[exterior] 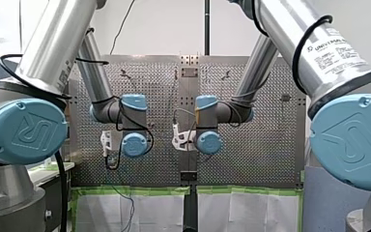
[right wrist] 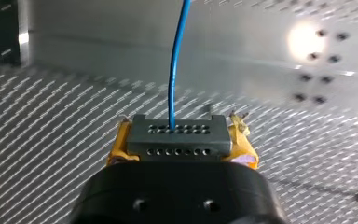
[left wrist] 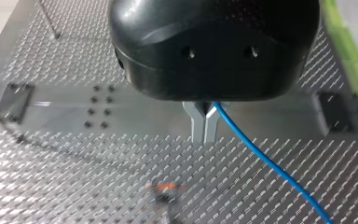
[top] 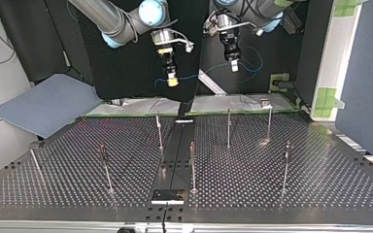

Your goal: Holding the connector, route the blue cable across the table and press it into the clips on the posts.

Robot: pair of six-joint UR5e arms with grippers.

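Observation:
In the right wrist view my right gripper (right wrist: pixel 179 136) is shut on a dark grey connector (right wrist: pixel 177 140), held between its yellow pads (right wrist: pixel 117 147). The blue cable (right wrist: pixel 173 60) leaves the connector's holed face and runs straight ahead. The left wrist view has my left gripper (left wrist: pixel 205 135) with its metal fingers shut on the blue cable (left wrist: pixel 265 163), which trails off to one side. In the top view both grippers hang above the table's far edge, my right gripper (top: pixel 173 81) at left and my left gripper (top: pixel 233 66) at right, with the cable (top: pixel 201 72) sagging between them.
Several thin posts stand on the perforated table (top: pixel 320 179), among them ones at the middle (top: pixel 192 165), left (top: pixel 105 167) and right (top: pixel 285 165). A grey-blue sheet (top: pixel 43 104) lies at the top view's left. A blue panel (top: pixel 369 73) stands at its right.

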